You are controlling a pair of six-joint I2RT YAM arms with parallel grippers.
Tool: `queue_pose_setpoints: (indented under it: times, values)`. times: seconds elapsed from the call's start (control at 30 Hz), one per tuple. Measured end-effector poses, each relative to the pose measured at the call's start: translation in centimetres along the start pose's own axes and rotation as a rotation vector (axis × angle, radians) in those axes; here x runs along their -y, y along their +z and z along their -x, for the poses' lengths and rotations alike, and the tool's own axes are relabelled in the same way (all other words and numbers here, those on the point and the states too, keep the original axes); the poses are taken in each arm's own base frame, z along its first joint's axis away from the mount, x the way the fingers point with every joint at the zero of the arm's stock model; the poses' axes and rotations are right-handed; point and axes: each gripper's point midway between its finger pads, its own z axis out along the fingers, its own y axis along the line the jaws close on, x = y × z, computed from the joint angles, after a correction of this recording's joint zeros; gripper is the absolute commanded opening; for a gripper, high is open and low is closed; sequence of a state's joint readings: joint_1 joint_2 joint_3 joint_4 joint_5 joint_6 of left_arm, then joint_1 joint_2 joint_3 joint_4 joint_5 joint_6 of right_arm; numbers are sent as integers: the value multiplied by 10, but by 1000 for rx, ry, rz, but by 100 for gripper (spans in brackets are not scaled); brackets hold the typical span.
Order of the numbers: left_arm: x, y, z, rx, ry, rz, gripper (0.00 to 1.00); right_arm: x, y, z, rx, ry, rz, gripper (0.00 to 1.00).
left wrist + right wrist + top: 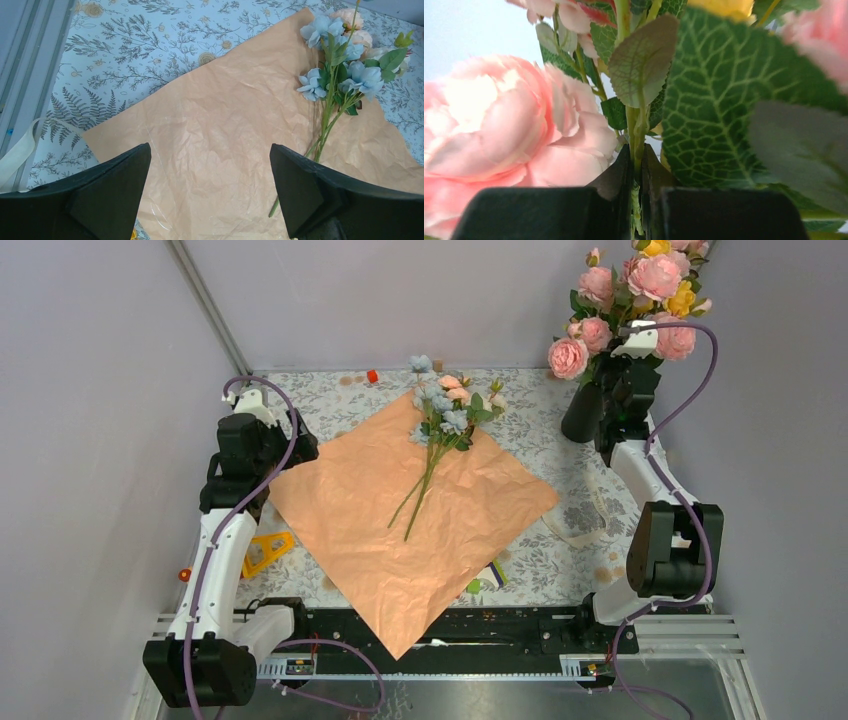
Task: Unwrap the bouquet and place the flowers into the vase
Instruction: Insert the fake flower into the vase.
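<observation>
Top external view shows the flowers lying loose on the far half of the wrapping paper, a small spray of pale-blue, pink and cream fabric blooms whose thin green stems run down toward the sheet's middle. The paper is opened out flat as a diamond. It is peach-beige and finely crinkled, and its near corner hangs over the table's front rail. From the left wrist camera the same flowers show ruffled blue petals and smooth green leaves, and the paper shows a web of fine creases with a glossy clear patch near the bottom. Under it lies a tablecloth printed with grey-blue ferns and small blossoms. The vase, matte black and nearly straight-sided, stands at the far right of the table, well apart from the flowers. Tall pink roses with yellow blooms among them rise above it. The right gripper is up among that foliage with its black fingers pressed together, pinching a slim green stem between broad veined leaves and a full, layered pink rose. The left gripper hovers over the paper's left part with its wedge-shaped black fingers spread wide, holding nothing. A cream ribbon curls on the cloth beside the paper's right edge, a yellow plastic piece lies by its left edge, and a small red object sits near the back wall.
</observation>
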State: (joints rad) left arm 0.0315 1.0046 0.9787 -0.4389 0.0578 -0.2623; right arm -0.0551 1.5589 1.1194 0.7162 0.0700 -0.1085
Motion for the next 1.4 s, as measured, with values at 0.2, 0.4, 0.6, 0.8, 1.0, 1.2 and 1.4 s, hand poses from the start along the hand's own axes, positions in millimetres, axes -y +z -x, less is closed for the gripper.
queue_pose_setpoints:
  times: [0.2,0.4,0.6,0.8,1.0,1.2,1.4]
  values:
    - [1,0,0,-2,0,-7,98,-1,-2,-12,-25,3,2,0]
    - [2,0,-1,-3,-1,-13,98,-2,0,-27,-56,4,3,0]
    - [3,0,-1,-4,-1,-16,98,-2,0,-38,-86,2,4,0]
    - [3,0,-1,-5,-2,-19,98,-2,0,-43,-100,0,-1,2]
    - [4,0,-1,-6,-5,-24,98,2,-3,-53,-123,-2,-19,11]
    - [5,-1,-1,-9,-7,-32,98,2,-4,-61,-148,-4,-19,20]
    - [6,-1,-1,-10,-8,-37,98,1,-7,-68,-174,-5,-16,29]
